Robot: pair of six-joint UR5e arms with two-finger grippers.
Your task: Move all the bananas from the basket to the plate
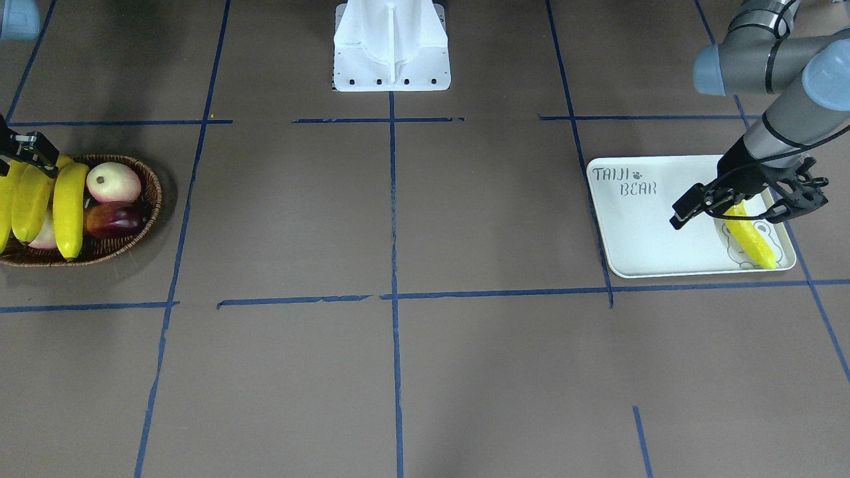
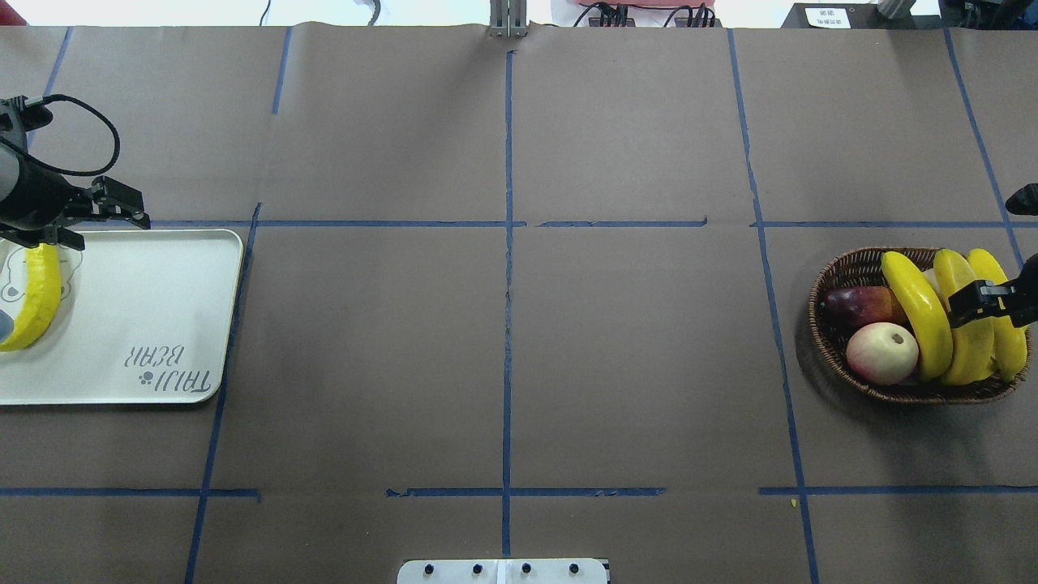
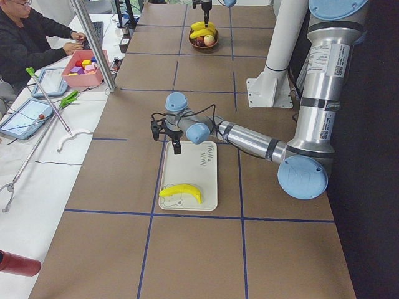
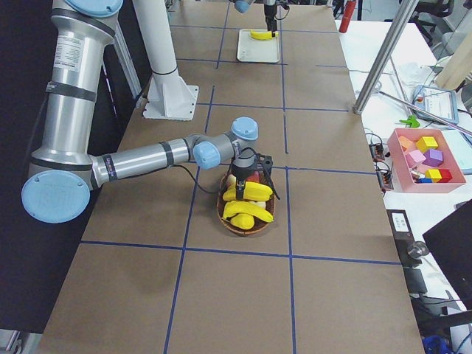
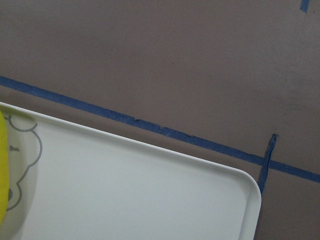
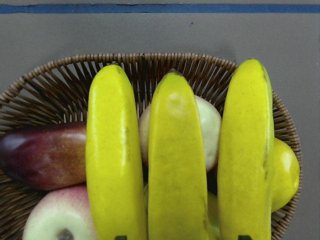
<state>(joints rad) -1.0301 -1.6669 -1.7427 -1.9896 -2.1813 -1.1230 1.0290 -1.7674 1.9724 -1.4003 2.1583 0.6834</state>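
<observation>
L gripper (image 1: pixel 725 218): jaws spread, empty, well above plate (image 2: pixel 162 308).
Lone banana (image 2: pixel 36 296): flat on plate, over bear drawing (image 5: pixel 27 150).
R gripper (image 6: pixel 181 237): jaws apart, straddling mid banana (image 6: pixel 177 160), not clamped.
Basket (image 2: pixel 843 268): 3 bananas (image 2: pixel 920 312) side by side atop other fruit (image 2: pixel 882 353).
</observation>
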